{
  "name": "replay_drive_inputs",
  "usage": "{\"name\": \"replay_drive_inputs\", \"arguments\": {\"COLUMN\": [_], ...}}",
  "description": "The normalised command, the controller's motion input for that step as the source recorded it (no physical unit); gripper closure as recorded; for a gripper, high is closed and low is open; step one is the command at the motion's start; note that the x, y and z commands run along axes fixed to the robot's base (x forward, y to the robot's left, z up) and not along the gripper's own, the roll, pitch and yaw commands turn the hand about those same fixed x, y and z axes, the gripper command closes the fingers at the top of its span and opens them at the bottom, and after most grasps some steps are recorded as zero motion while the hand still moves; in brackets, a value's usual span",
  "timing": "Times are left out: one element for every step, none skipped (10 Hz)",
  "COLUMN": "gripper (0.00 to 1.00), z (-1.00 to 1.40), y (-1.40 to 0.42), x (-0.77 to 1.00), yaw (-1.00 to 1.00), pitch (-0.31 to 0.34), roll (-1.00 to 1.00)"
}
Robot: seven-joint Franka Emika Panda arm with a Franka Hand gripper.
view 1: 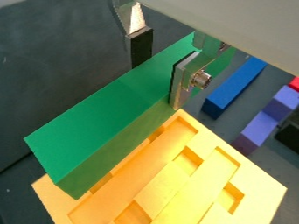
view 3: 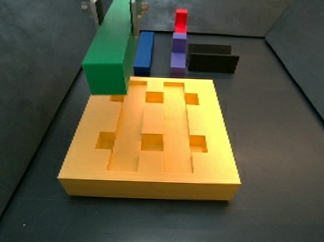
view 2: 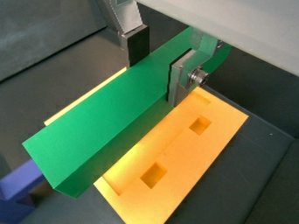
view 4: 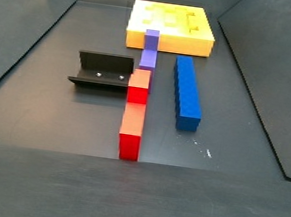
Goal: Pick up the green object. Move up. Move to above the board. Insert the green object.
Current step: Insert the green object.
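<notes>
While the claw clamps the one green object above the board, six square holes, one blue bar and one purple bar show.

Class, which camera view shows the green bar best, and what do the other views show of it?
A wrist view shows the green bar best: almost its full length, clamped between the tool's fingers above the board. The other wrist view shows it similarly but closer to the frame edge. A side view shows it end-on; in the remaining side view it is barely visible.
</notes>
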Motion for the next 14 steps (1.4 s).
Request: {"name": "replay_drive_inputs", "arguments": {"gripper": [1.0,1.0,1.0,1.0,1.0,1.0,1.0,1.0,1.0,1.0,1.0,1.0,1.0,1.0], "z": [-0.94,-0.97,-0.93,-0.89,-0.8,-0.74,-0.7,-0.69,-0.67,-0.61,-0.58,-0.59,-0.57,-0.52], "y": [-0.05,-0.04,0.0,-0.03,-0.13,-0.05,-0.15,-0.21,-0.22,-0.24,-0.19,-0.07,0.0,0.0], "x": [0.0,0.1,0.31,0.35,0.15,0.11,0.0,0.0,0.0,-0.07,0.0,0.09,0.19,0.13], "yaw": [0.32,0.25,0.05,-0.03,-0.05,-0.08,-0.05,0.0,-0.01,-0.09,-0.09,0.0,0.0,-0.01], "pitch": [0.0,0.0,0.0,0.033,0.0,0.0,0.0,-0.023,-0.047,-0.034,-0.057,-0.054,-0.056,-0.029], "roll": [0.17,0.16,0.17,0.2,0.14,0.09,0.1,0.09,0.1,0.07,0.07,0.07,0.05,0.07]}}
